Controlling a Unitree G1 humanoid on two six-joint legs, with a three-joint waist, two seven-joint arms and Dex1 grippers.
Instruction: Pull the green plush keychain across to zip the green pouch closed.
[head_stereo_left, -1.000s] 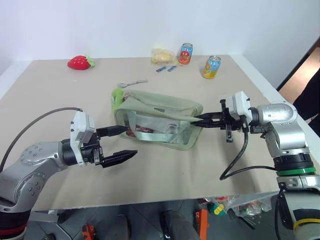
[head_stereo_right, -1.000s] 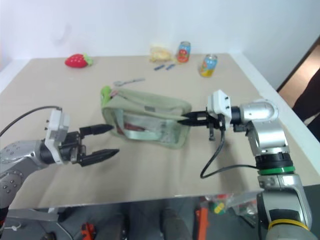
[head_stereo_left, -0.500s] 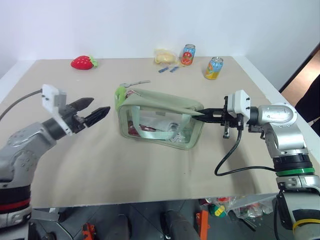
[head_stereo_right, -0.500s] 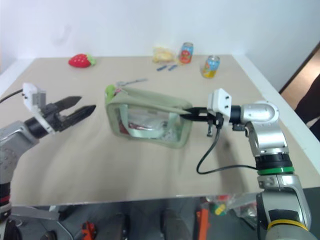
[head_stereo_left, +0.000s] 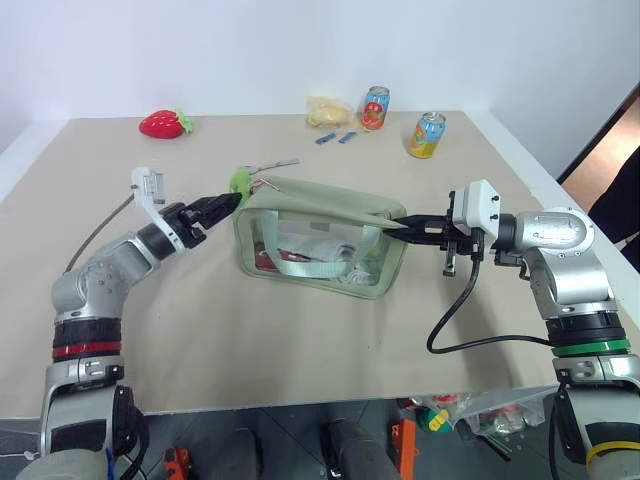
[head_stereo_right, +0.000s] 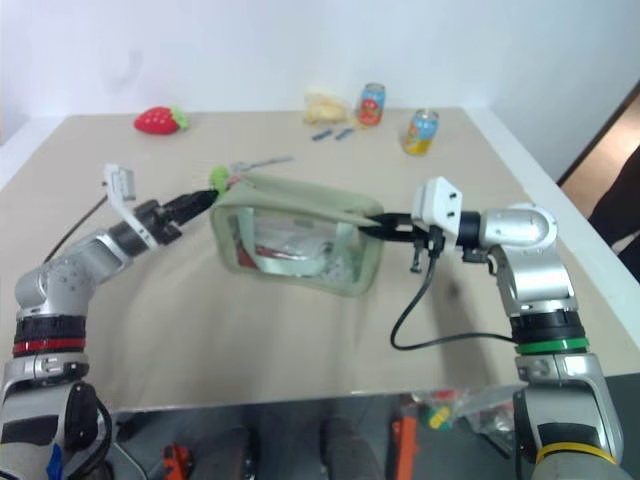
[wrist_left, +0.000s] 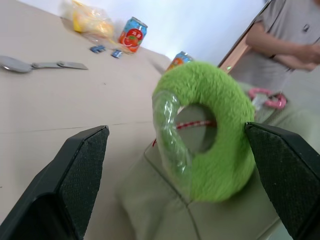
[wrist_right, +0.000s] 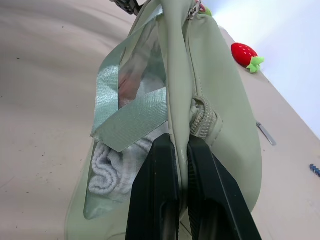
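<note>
Left fingers flank the green plush keychain, not touching.

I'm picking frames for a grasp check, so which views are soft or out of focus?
Left wrist view: left gripper fingers fairly sharp, green plush keychain and background softer. Right wrist view: green pouch crisp. Right eye view softer than the left eye view.

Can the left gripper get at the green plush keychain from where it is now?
Probably yes. The left gripper is open, its tips right beside the green plush keychain, which sits between its fingers in the wrist view. Nothing blocks it.
</note>
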